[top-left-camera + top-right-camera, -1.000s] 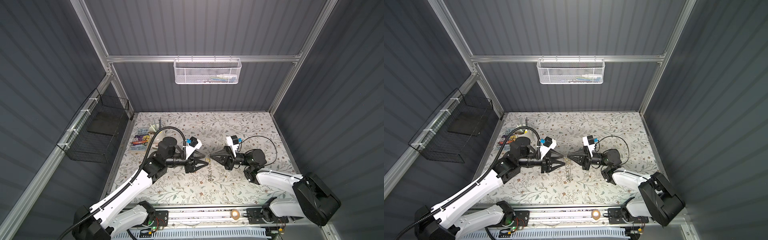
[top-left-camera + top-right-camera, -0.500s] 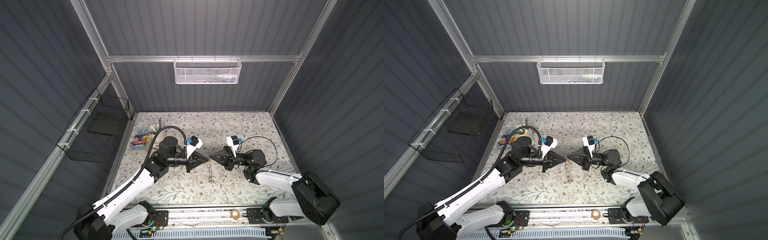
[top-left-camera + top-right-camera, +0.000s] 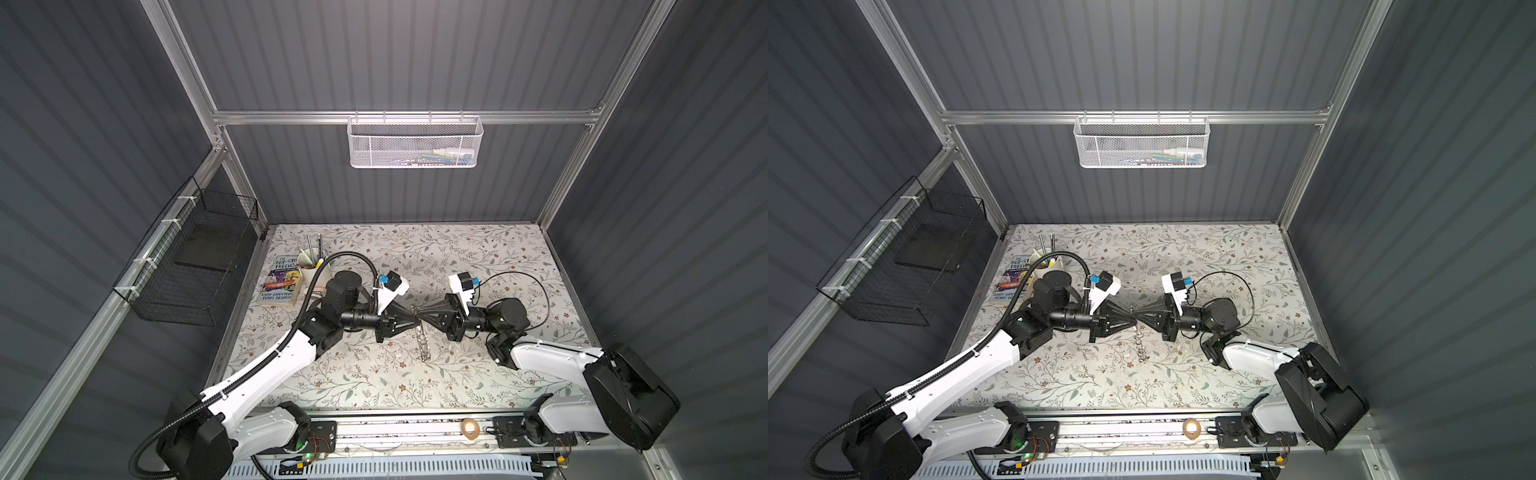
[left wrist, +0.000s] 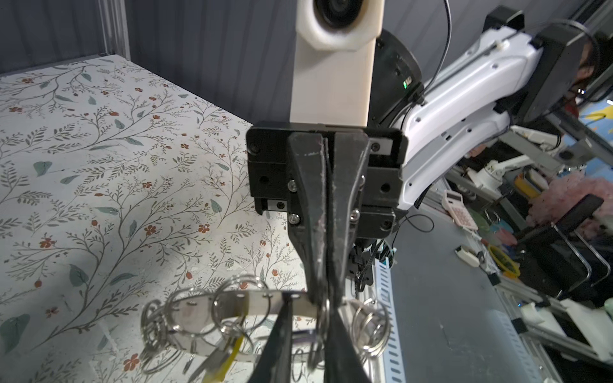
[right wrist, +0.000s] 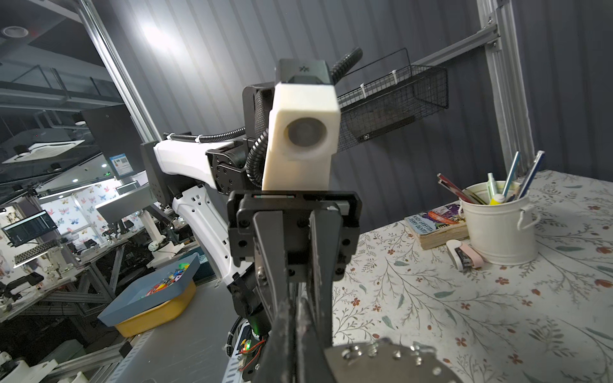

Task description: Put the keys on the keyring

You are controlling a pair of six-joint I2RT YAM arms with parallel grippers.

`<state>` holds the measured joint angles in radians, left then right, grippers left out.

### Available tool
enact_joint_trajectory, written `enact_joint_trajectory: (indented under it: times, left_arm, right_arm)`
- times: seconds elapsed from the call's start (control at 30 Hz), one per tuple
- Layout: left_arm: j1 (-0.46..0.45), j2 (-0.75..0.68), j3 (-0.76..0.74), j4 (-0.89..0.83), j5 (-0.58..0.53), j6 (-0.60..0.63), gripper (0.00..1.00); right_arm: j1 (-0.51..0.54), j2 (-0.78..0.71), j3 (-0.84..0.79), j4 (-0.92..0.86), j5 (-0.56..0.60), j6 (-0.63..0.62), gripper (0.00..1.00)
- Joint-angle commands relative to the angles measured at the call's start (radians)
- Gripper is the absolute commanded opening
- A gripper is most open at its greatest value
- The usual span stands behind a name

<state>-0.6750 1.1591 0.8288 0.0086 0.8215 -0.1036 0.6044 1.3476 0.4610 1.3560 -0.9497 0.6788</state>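
Note:
Both grippers meet tip to tip above the middle of the table. My right gripper (image 3: 422, 319) (image 4: 323, 295) is shut on the flat grey band of the keyring (image 4: 258, 303), which hangs edge-on below it (image 3: 423, 345) (image 3: 1142, 347). Wire loops (image 4: 370, 326) line its rim. One of the keys, dark with a yellow tag (image 4: 229, 358), dangles from a loop. A thin lilac edge (image 4: 300, 332) shows behind it. My left gripper (image 3: 412, 322) (image 4: 310, 311) stands narrowly open, with one wire loop between its fingers (image 4: 278, 348).
A white pail of pens (image 3: 312, 266) (image 5: 497, 225), a book (image 3: 281, 279) and a small pink and white holder (image 5: 464, 256) stand at the far left. A tan tape roll (image 3: 470, 428) lies on the front rail. Wire baskets hang on the left wall (image 3: 195, 257) and back wall (image 3: 415, 141).
My left gripper moved right up to the keyring, closing from half open to shut; now its fingers stand slightly apart again. The right gripper has kept hold of the keyring in place.

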Motion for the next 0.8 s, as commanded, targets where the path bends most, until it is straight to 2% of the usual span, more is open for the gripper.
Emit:
enact_joint_trajectory:
  times: [0.0, 0.4, 0.5, 0.6, 0.77]
  left_arm:
    - [-0.006, -0.001, -0.015, 0.025, -0.035, -0.008, 0.33]
    - [-0.005, -0.18, -0.118, 0.027, -0.22, -0.069, 0.55]
    - [-0.005, -0.221, -0.131, 0.033, -0.238, -0.081, 0.53]
    - [-0.005, -0.235, -0.147, 0.089, -0.184, -0.105, 0.46]
    - [-0.005, -0.187, -0.148, 0.166, -0.095, -0.134, 0.44]
  right_arm:
    - [0.021, -0.01, 0.031, 0.031, -0.008, -0.015, 0.0]
    - [0.021, -0.024, 0.032, 0.007, -0.007, -0.025, 0.0]
    - [0.021, -0.028, 0.034, -0.002, -0.009, -0.027, 0.0]
    - [0.02, -0.033, 0.033, -0.006, -0.008, -0.026, 0.0]
    - [0.02, -0.04, 0.033, -0.009, -0.007, -0.025, 0.0]
